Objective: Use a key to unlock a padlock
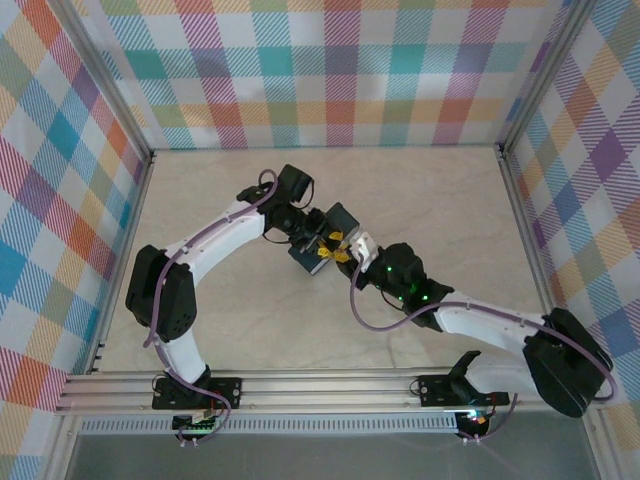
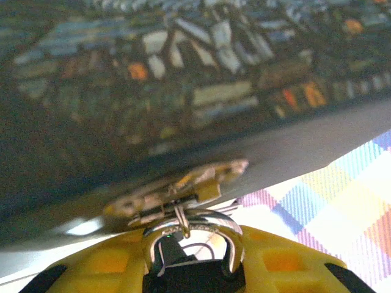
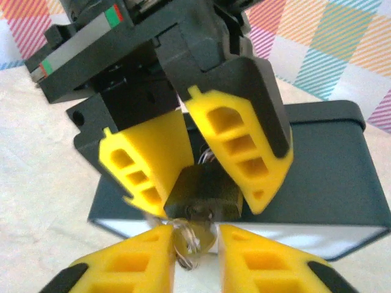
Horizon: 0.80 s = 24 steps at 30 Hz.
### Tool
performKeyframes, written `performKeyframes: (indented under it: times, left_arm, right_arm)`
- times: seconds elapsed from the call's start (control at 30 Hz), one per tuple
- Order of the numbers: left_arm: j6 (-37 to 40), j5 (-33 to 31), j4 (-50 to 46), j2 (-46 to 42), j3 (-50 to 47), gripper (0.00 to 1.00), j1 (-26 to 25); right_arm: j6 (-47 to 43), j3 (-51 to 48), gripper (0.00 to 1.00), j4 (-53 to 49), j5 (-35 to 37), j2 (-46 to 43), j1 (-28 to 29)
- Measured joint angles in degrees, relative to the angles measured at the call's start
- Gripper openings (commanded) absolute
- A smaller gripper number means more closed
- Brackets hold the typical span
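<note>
We see the left pincer clamped across the small dark-bodied metal padlock, with the dark rectangular tin hanging from it by the clasp above the pale table. The right pincer looks closed on the slim silvery metal key, which sits right at the lock's underside. We judge both light, rigid and slick. Hold the key by its flat head and the lock by its body flanks, or turning may twist either loose.

The tin hangs from the padlock by its clasp, blocking that side; the table around lies open
</note>
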Motion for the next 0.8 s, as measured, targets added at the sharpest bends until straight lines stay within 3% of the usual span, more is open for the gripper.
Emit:
performKeyframes:
  times: [0.23, 0.47, 0.8]
  left_arm:
    - [2.95, -3.80, -2.19, 0.02, 0.31, 0.03, 1.05]
    - [5.75, -10.71, -2.73, 0.02, -0.46, 0.05, -0.96]
    - [3.76, -13.35, 1.44, 0.46, -3.45, 0.05, -2.84]
  right_arm:
    - [13.03, -0.50, 0.48, -10.36, -1.51, -8.81, -5.27]
    - [24.28, 2.97, 0.50, -16.98, -7.26, -3.17, -7.45]
    - [38.42, 2.40, 0.56, -2.25, -17.18, 9.53, -7.45]
